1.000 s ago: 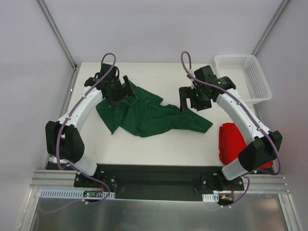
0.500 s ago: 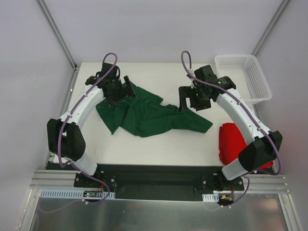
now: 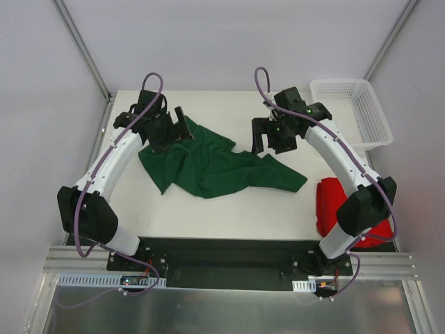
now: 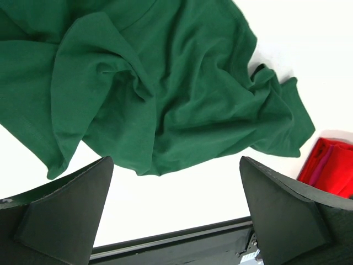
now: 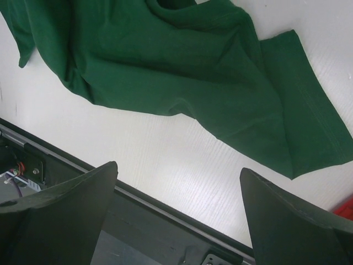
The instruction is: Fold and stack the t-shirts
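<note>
Against the frame half a second back, the right gripper [image 3: 268, 134] is found shifted toward the far left of the table [image 3: 229, 209], and the left arm's elbow is swung outward.

Top view: the green t-shirt [image 3: 215, 165] is spread in a crumpled heap at mid-table, between the two arms. The left gripper [image 3: 179, 128] is held at the shirt's far left corner. The right gripper is held just beyond the shirt's far edge. A red t-shirt [image 3: 336, 203] is seen as a compact bundle at the near right, beside the right arm's base. A white basket [image 3: 375, 118] is set at the far right corner, and its lattice floor is seen through the open top. Neither shirt is in it.

Left wrist view: both fingers [image 4: 66, 215] are seen spread wide with nothing between them. The green shirt is seen rumpled below, and the red one [image 4: 331, 165] at the right edge.

Right wrist view: the jaws are likewise spread wide and nothing is gripped. A flat sleeve of the green shirt [image 5: 193, 72] is laid on the table.
</note>
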